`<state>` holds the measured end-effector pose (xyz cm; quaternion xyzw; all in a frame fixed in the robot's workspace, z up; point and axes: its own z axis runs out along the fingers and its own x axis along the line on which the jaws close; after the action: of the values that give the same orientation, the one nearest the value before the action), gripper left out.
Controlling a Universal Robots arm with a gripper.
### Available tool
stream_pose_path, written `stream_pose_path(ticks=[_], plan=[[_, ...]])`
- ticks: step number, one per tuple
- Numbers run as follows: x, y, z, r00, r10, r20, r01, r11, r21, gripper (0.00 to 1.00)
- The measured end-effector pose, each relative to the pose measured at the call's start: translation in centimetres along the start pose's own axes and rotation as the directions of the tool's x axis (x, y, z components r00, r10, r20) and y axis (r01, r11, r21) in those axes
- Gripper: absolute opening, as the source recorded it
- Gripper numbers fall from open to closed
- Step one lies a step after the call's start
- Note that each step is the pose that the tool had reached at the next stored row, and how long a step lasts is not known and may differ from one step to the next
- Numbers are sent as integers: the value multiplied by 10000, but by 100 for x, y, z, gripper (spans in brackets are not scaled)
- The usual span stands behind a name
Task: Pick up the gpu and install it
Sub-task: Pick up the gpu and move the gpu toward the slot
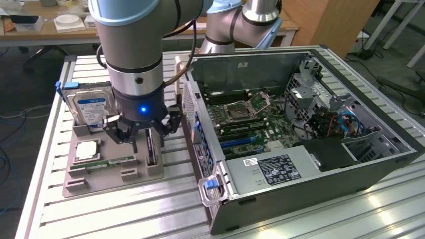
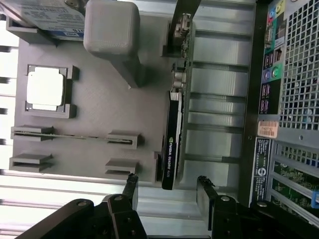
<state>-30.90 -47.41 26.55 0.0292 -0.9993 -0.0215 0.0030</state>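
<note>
The gpu (image 1: 151,149) is a thin black card standing on edge in a slot at the side of the grey holder tray (image 1: 113,180) nearest the computer case. In the wrist view the gpu (image 2: 172,149) shows its narrow black edge with a green logo, and its metal bracket end is farther off. My gripper (image 1: 150,138) hangs just above the card. Its jaws are open. In the wrist view my gripper (image 2: 167,191) straddles the near end of the card, with a gap on each side, and it holds nothing.
The tray (image 2: 99,109) also carries a silver hard drive (image 1: 91,107), a square processor chip (image 1: 87,149) and a green memory stick (image 1: 109,163). The open computer case (image 1: 299,124) lies close beside the tray, its motherboard and blue slots (image 1: 242,142) exposed. All of it rests on a slatted metal table (image 1: 99,214).
</note>
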Motion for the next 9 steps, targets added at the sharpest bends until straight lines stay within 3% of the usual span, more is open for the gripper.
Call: stream_pose_path(ticks=[9], plan=[[-16,45,77,9990,439,19,-439,9990,-3,59]])
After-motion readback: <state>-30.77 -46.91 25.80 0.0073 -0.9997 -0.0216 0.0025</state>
